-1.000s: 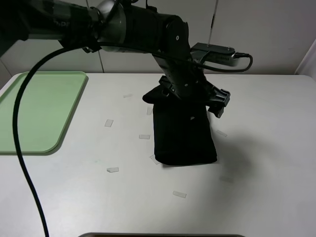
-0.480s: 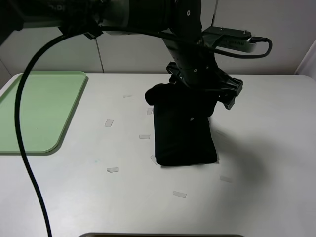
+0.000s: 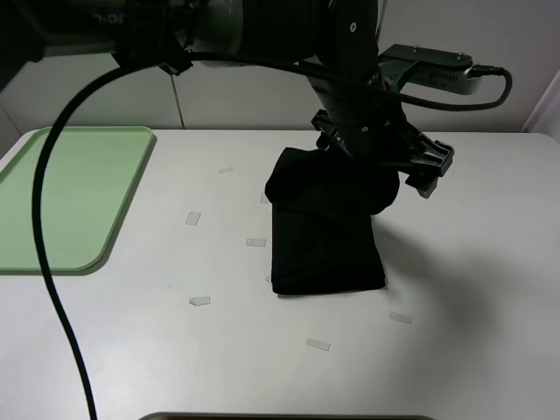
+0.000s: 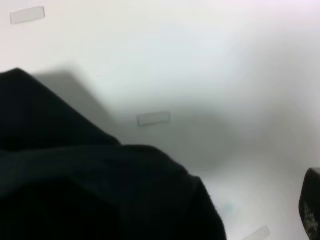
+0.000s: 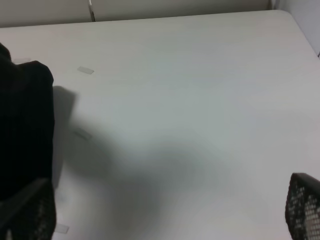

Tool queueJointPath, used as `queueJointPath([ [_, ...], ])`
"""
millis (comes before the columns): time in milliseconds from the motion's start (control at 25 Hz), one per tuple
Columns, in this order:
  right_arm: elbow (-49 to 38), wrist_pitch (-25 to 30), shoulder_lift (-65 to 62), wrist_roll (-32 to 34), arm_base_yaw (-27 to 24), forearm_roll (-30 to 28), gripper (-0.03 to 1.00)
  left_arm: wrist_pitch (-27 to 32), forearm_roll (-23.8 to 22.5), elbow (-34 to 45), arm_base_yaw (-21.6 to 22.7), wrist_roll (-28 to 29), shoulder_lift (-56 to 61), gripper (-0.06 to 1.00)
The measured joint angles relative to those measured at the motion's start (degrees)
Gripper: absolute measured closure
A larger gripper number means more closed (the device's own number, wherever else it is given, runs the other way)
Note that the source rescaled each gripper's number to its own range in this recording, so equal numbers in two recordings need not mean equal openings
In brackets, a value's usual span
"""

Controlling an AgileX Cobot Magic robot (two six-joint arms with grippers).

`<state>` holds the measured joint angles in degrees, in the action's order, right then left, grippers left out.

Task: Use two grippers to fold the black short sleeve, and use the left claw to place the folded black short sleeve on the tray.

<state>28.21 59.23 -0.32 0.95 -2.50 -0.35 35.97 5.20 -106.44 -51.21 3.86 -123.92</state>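
Observation:
The black short sleeve (image 3: 325, 245) lies folded into a narrow rectangle at the middle of the white table. Its far end (image 3: 302, 179) is bunched up and raised. My left gripper (image 3: 409, 171) reaches across from the left and hovers well above the table. One of its fingertips shows plainly in the high view. In the left wrist view black cloth (image 4: 90, 195) fills one side and a single fingertip (image 4: 312, 210) shows far off at the other edge, so the jaws stand wide. My right gripper (image 5: 165, 212) is open over bare table, with black cloth (image 5: 25, 125) beside it. The pale-green tray (image 3: 70, 188) sits at the far left.
Small clear tape strips dot the table, among them one (image 3: 193, 218) left of the shirt, one (image 3: 199, 301) nearer the front and one (image 3: 318, 345) below the shirt. The left arm's black cable (image 3: 52, 289) hangs over the table's left side.
The left arm has swung to the right over the shirt's far end. The bunched cloth there has spread rightward with it. The near part of the shirt has stayed put.

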Motion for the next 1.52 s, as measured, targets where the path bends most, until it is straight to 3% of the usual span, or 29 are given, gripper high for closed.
queueJointPath([
  [360, 0.0, 0.0, 0.0, 0.0, 0.0, 0.0, -0.03, -5.18, 0.75, -0.82, -0.19, -0.96, -1.33, -0.05],
  [680, 0.0, 0.0, 0.0, 0.0, 0.0, 0.0, -0.03, -12.19, 3.14, -0.82, -2.17, -1.1, -9.33, -0.05],
  [1000, 0.0, 0.0, 0.0, 0.0, 0.0, 0.0, -0.03, -14.68, 5.95, -0.97, -2.28, -2.23, -12.08, -0.05],
  [1240, 0.0, 0.0, 0.0, 0.0, 0.0, 0.0, -0.03, -10.52, 5.95, -4.15, -2.28, -2.42, -9.65, -0.06],
  [1520, 0.0, 0.0, 0.0, 0.0, 0.0, 0.0, -0.03, 1.19, 5.24, -7.12, -0.95, -2.42, -4.69, -0.06],
])
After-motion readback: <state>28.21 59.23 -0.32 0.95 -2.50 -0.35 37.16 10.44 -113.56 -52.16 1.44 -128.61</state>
